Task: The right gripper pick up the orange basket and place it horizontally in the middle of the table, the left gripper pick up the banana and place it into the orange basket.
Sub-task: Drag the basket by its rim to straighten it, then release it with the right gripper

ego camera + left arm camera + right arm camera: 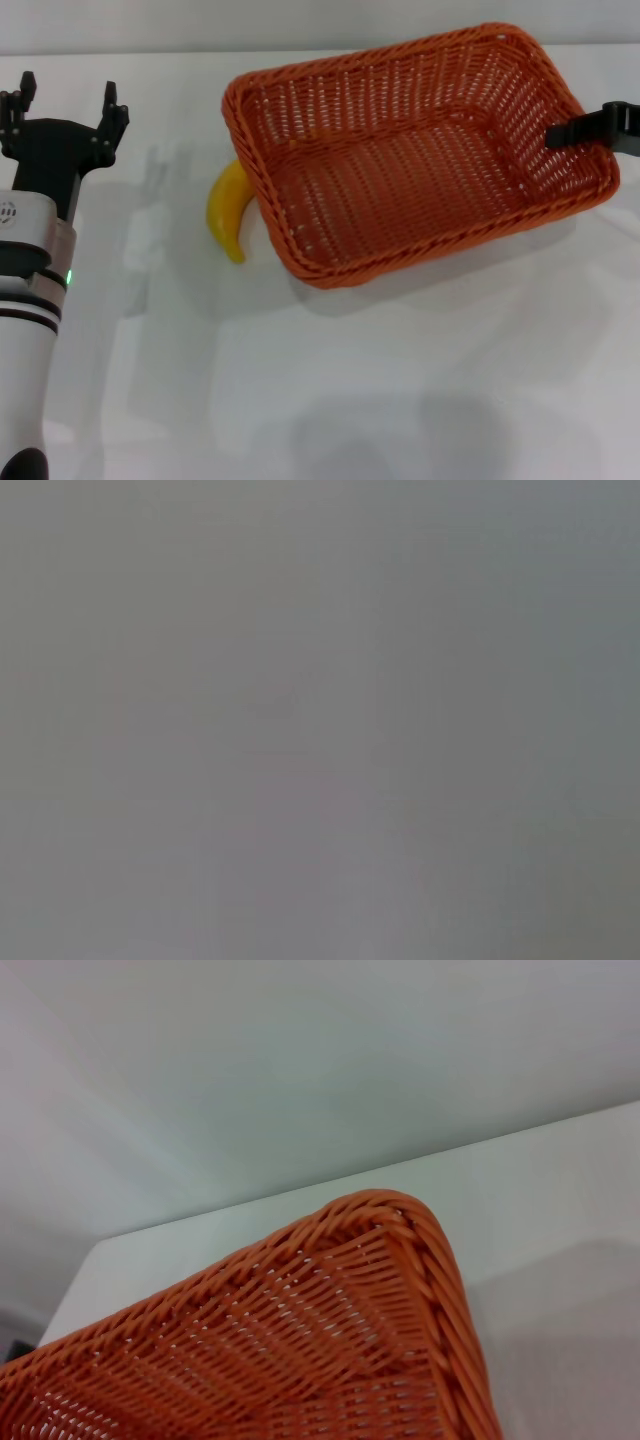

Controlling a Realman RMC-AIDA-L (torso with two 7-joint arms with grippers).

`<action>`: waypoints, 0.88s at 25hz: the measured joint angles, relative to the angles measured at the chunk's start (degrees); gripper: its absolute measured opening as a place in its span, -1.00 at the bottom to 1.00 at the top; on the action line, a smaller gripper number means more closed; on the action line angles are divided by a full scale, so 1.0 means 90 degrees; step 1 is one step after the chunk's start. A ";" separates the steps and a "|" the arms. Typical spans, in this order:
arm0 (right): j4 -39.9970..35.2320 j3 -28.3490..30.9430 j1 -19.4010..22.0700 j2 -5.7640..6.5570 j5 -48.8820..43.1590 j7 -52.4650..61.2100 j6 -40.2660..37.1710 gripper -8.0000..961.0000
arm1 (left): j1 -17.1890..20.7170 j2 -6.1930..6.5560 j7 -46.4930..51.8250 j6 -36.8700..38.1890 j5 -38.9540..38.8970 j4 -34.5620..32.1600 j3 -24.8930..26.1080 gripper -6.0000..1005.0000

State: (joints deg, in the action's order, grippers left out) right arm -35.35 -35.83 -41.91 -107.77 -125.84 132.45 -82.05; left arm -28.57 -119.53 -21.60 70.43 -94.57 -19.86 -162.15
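The orange basket (400, 150) lies skewed across the far middle of the table (350, 400), empty, its near left corner casting a wide shadow. My right gripper (590, 128) shows as a slim black bar across the basket's right rim, clamped on that wall. The right wrist view shows a basket corner (380, 1290) close up. The banana (228, 212) lies on the table partly under the basket's left end, its far end hidden behind the rim. My left gripper (65, 105) stands open at the far left, well apart from the banana. The left wrist view shows only plain grey.
White tabletop stretches in front of the basket and between my left arm (30, 300) and the banana. The table's far edge (150, 52) runs just behind the basket.
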 joint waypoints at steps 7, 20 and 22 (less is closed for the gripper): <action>-0.0021 0.0016 0.0195 -0.0006 0.0027 -0.0006 0.0337 -0.66 | -0.0007 0.0000 -0.0013 -0.0004 -0.0005 0.0000 0.0000 0.69; -0.0096 -0.0012 0.0325 -0.0018 0.0074 -0.0010 0.0732 -0.66 | -0.0010 0.0010 -0.0019 -0.0013 -0.0010 0.0006 0.0000 0.69; -0.0096 -0.0030 0.0326 -0.0018 0.0076 -0.0010 0.0775 -0.66 | -0.0009 0.0010 -0.0017 -0.0013 -0.0010 0.0008 0.0000 0.69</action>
State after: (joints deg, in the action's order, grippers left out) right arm -36.22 -36.10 -38.97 -107.93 -125.15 132.36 -75.07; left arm -28.65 -119.44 -21.75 70.31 -94.66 -19.79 -162.15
